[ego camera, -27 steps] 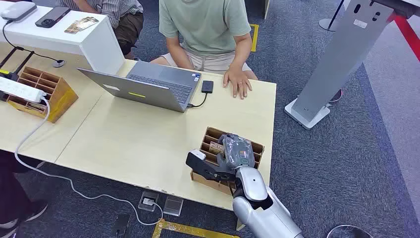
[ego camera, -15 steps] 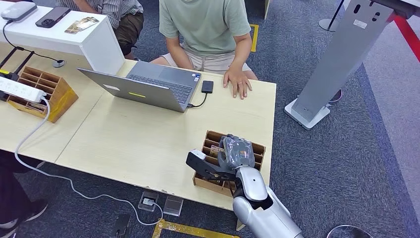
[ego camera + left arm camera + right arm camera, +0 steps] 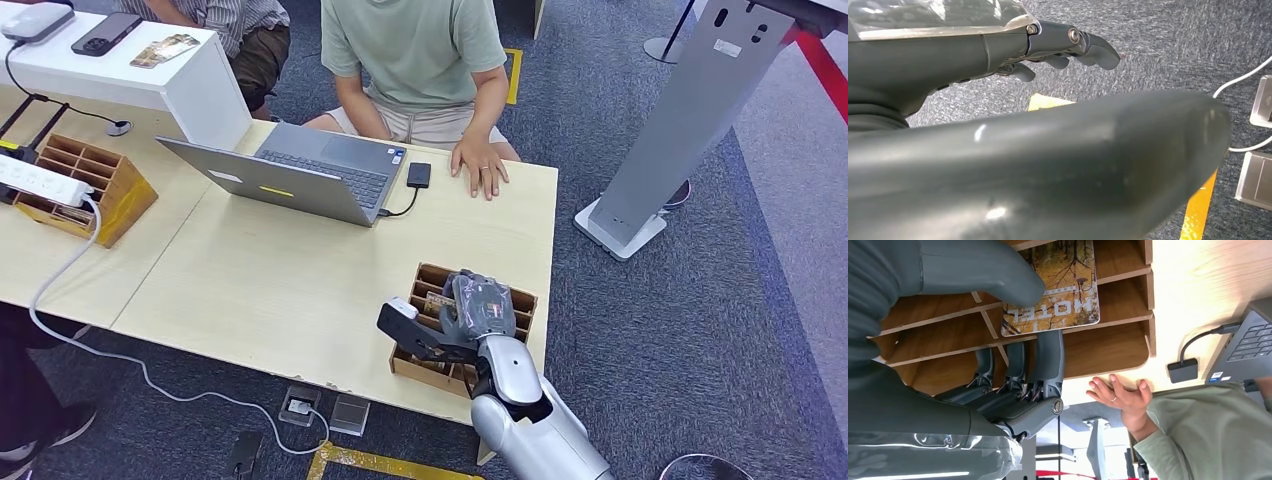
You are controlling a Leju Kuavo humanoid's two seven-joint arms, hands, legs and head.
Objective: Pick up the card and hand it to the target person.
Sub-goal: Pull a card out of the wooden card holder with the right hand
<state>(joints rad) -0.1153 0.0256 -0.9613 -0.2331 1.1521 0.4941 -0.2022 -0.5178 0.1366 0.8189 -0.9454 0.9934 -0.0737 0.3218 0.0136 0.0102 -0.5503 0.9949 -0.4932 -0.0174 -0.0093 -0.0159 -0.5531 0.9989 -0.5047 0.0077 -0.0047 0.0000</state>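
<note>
Wooden slots of a card rack sat at the near right corner of the pale table, and our right hand reached into them. In our right wrist view, thumb and fingers pinched a card printed "HOTEL", partly inside a slot. Our left hand hung over carpet, fingers loosely curled, holding nothing. Across the table, a person's hand lay flat beside a laptop.
</note>
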